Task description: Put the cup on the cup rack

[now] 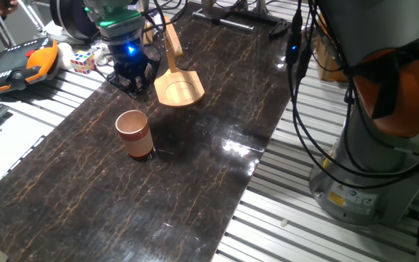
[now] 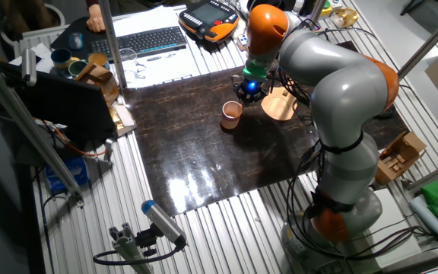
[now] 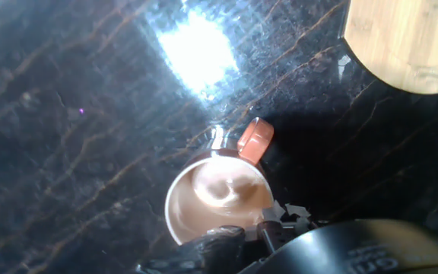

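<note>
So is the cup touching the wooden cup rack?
Apart. In one fixed view, the cup stands upright on the dark table, with bare tabletop showing plainly between it and the cup rack.

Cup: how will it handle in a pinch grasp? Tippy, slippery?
The cup stands upright and tapers downward, so a high side push may tip it. It looks rigid with a smooth, possibly slick wall. Empty inside, so probably light.

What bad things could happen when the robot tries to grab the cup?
1. The cup stands upright and alone on the smooth table, so a finger landing on its rim could tip it or push it away.
2. The gripper hangs between cup and rack; swinging sideways might bump the rack's post.
3. The hand view is blurry with glare, so aiming may be off.
</note>
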`<state>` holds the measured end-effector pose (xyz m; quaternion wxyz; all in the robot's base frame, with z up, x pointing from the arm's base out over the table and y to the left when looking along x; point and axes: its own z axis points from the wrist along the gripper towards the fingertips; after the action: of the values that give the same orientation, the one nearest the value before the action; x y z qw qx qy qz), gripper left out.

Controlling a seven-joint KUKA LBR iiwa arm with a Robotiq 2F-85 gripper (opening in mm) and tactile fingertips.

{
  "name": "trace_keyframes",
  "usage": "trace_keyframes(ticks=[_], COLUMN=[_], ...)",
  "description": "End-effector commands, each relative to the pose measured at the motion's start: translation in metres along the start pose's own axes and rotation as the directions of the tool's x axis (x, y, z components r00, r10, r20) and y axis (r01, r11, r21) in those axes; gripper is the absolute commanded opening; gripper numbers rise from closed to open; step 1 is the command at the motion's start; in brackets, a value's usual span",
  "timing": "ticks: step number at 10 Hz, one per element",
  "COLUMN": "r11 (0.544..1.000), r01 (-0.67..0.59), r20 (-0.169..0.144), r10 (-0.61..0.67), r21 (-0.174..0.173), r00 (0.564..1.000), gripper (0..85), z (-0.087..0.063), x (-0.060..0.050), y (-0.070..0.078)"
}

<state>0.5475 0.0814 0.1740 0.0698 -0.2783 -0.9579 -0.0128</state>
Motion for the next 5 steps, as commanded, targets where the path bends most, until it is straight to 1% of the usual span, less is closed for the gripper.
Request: trace_keyframes(ticks=[1, 2, 3, 5], r11=[1.0, 0.999, 0.999, 0.998], r01=[-0.02, -0.042, -0.049, -0.063], r20=[0.006, 0.017, 0.018, 0.015], r10=[0.02, 0.042, 0.049, 0.063], r21=[0.007, 0.019, 0.013, 0.013], r00=[1.0, 0.999, 0.999, 0.998], gripper=[0.7, 0.7, 0.7, 0.7], z=[0.0, 0.0, 0.0, 0.0], x=[0.0001, 0.0001, 0.0001, 0.0001], y=[0.0001, 0.0001, 0.0001, 0.0001])
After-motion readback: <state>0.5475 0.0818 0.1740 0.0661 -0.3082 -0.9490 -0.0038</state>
